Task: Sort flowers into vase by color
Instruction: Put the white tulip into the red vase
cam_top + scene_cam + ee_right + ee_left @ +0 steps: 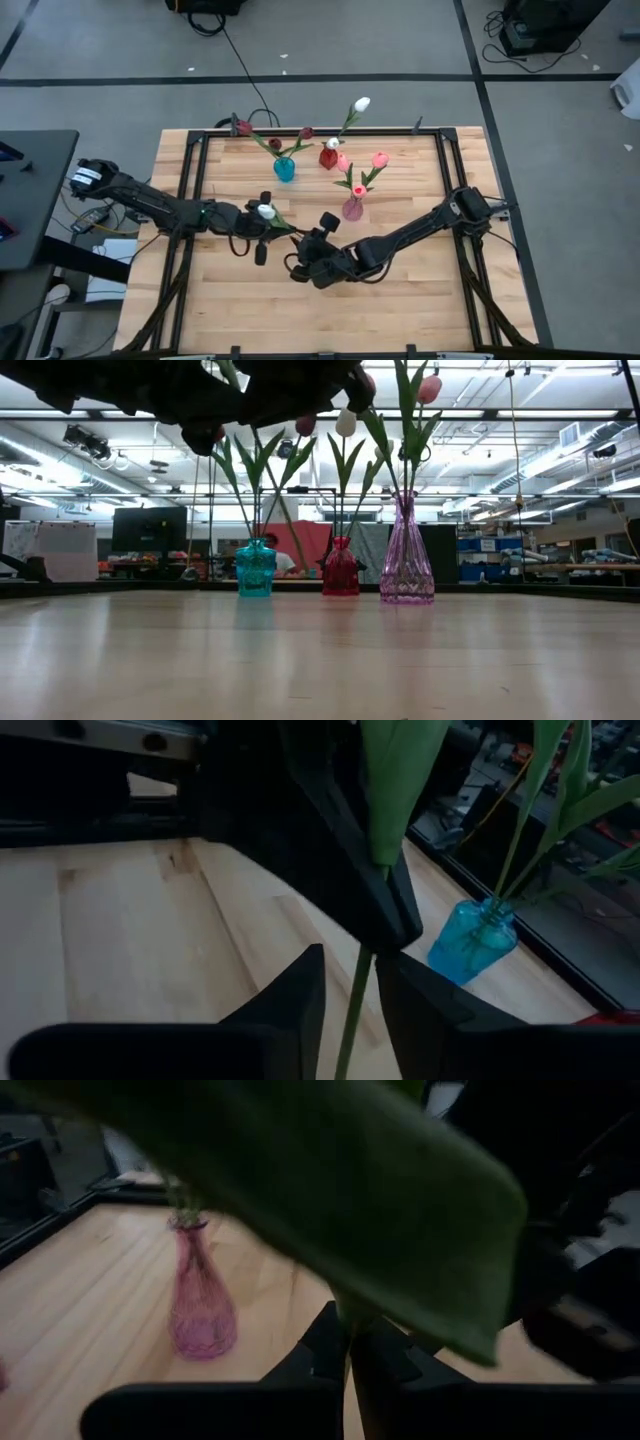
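Observation:
A white tulip [266, 211] with a broad green leaf [330, 1190] is held up between both arms over the middle of the table. My left gripper [350, 1342] is shut on its stem. My right gripper [352, 985] is open, a finger on either side of the same stem [357, 995], just beyond the left fingers [385, 920]. I see no contact there. The blue vase [284, 168] holds maroon tulips. White tulips stand in the red vase [328, 157] and pink ones in the pink vase [352, 207]. My left gripper pinches the white tulip's thin green stem [347, 1318] between its two fingertips, just beside where the big leaf springs off. The fingers lie across the stem. The flower is lifted clear of the table, with its head [266, 211] near the left wrist.
The three vases stand in a loose row on the far half of the wooden table [400, 290], the pink one [200, 1305] closest to the grippers. Bare wood lies on the near half. A black frame [440, 150] runs along the table's edges.

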Action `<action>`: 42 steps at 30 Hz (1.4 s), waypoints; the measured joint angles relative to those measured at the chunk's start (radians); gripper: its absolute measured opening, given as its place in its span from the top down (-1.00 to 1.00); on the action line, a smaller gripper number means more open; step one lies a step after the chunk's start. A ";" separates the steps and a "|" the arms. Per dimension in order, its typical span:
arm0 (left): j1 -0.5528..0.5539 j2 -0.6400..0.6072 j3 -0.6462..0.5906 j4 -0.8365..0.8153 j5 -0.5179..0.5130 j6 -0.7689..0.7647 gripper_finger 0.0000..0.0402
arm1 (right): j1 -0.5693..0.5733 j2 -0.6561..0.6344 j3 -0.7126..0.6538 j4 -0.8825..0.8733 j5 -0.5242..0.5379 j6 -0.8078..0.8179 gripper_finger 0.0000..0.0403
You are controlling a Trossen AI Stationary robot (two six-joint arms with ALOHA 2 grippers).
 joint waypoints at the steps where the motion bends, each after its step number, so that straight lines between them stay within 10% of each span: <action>1: 0.000 0.012 0.000 0.024 0.011 0.001 0.94 | -0.003 0.000 0.000 0.005 -0.006 0.000 0.51; 9: 0.000 0.062 0.000 0.063 0.021 0.002 0.94 | -0.007 0.010 -0.001 -0.027 0.002 0.036 0.93; 31: -0.001 -0.109 -0.001 -0.097 0.018 0.086 0.35 | 0.140 -0.227 0.000 -0.279 0.080 0.080 0.95; 42: 0.000 -0.114 -0.001 -0.073 0.018 0.132 0.35 | -0.003 -0.503 0.000 -0.039 -0.280 -0.326 0.95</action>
